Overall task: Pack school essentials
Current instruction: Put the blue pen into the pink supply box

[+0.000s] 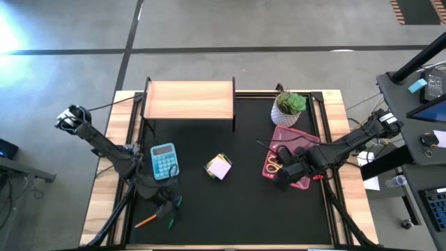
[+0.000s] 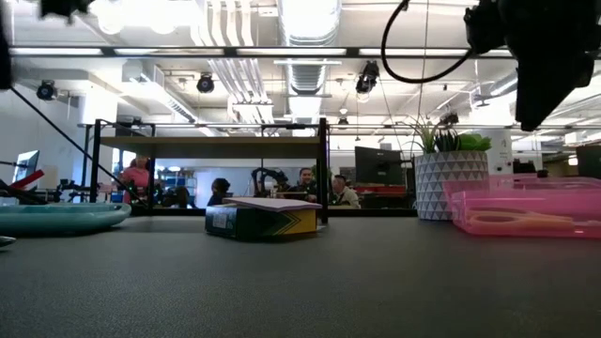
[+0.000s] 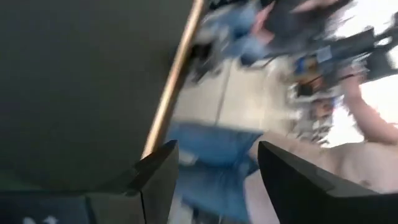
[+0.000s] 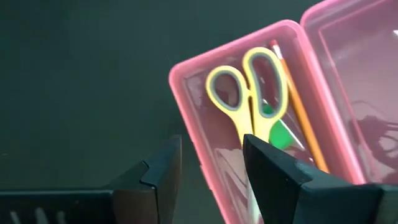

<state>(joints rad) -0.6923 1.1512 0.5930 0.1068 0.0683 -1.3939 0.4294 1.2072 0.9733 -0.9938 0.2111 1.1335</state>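
An open pink pencil case (image 1: 300, 150) lies on the dark mat at the right. In the right wrist view it holds yellow-handled scissors (image 4: 249, 87), a green eraser (image 4: 281, 134) and an orange pencil (image 4: 301, 115). My right gripper (image 4: 210, 140) hovers open over the case's left end (image 1: 282, 171). A pink sticky-note block (image 1: 219, 167) rests on a yellow-and-green box mid-table. An orange pencil (image 1: 145, 222) and a green pen (image 1: 172, 222) lie near the front edge. My left gripper (image 1: 167, 206) is open just above them; its wrist view (image 3: 217, 146) shows nothing between the fingers.
A blue calculator (image 1: 164, 160) lies beside the left arm. A wooden shelf (image 1: 188, 101) stands at the far edge, with a potted green plant (image 1: 289, 104) to its right, just behind the case. People sit in the room beyond the table (image 2: 310, 183).
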